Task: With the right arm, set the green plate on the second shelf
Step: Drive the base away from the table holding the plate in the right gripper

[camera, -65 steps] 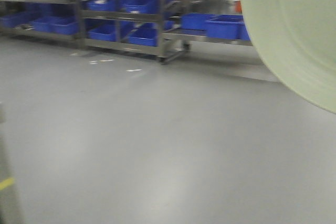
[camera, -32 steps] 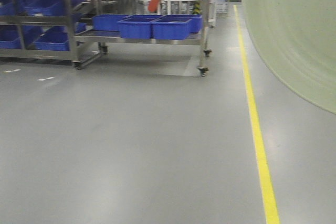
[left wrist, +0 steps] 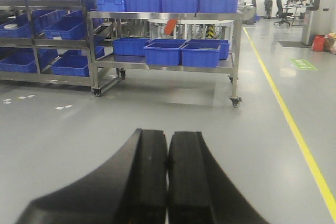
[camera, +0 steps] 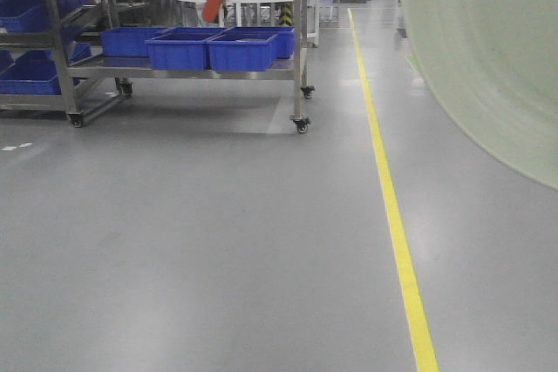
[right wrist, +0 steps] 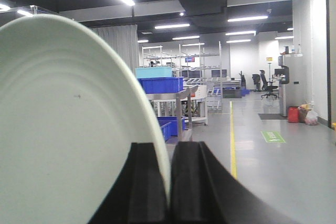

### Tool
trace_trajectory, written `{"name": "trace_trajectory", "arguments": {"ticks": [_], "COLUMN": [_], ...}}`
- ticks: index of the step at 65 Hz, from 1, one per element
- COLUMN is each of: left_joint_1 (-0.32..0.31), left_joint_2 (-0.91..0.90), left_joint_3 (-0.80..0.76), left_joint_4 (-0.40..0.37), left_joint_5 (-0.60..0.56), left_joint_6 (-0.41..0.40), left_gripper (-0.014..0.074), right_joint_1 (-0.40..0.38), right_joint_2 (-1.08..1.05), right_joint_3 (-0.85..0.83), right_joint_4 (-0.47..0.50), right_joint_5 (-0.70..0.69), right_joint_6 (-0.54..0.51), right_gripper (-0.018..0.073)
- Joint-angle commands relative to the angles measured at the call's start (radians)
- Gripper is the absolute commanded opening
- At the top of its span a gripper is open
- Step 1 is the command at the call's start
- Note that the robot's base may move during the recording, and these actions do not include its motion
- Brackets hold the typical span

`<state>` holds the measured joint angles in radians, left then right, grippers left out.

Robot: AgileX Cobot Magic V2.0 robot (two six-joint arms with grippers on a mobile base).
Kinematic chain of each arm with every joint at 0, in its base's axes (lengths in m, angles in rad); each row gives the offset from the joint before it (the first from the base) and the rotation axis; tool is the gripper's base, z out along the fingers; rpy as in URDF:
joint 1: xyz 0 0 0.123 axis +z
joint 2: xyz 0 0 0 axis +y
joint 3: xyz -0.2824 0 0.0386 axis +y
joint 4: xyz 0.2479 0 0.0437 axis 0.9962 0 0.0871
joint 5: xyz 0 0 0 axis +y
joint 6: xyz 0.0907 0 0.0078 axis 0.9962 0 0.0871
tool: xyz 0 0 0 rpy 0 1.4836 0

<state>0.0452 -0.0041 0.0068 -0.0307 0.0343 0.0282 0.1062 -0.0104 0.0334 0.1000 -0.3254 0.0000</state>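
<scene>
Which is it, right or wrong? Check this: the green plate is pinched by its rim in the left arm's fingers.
Wrong. The green plate is pinched by its rim in the right arm's fingers, as the right wrist view shows. The left arm's fingers are shut with nothing between them.

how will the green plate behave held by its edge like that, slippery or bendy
Probably stiff: the green plate shows no sag though the right gripper pinches only its rim. Likely light, since the rim looks thin. Its smooth surface could let it pivot or slip.
</scene>
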Motion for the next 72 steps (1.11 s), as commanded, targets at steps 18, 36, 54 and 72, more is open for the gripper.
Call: {"name": "trace_trajectory", "arguments": {"ticks": [18, 36, 54, 72], "left_joint_1": [0.003, 0.003, 0.003, 0.003], "left_joint_2": [-0.020, -0.019, -0.019, -0.019], "left_joint_3": [0.040, 0.040, 0.040, 0.040], "left_joint_4": [-0.003, -0.003, -0.003, -0.003], "left_joint_5": [-0.092, -0.092, -0.092, -0.092], "left_joint_6": [-0.002, -0.002, -0.002, -0.002], "left_gripper": [0.0130, 0.0130, 0.0130, 0.0130], "right_joint_1": [-0.008, -0.008, -0.008, -0.008], "right_joint_2": [-0.013, -0.013, -0.013, -0.013], "right_joint_3": [-0.024, -0.024, -0.024, -0.024], "right_joint_4": [0.004, 0.004, 0.004, 0.004], "right_joint_5": [-0.108, -0.108, -0.108, -0.108], "right_joint_6": [0.000, 0.000, 0.000, 0.000], "right_gripper": [0.0054, 0.0054, 0.0054, 0.0054]}}
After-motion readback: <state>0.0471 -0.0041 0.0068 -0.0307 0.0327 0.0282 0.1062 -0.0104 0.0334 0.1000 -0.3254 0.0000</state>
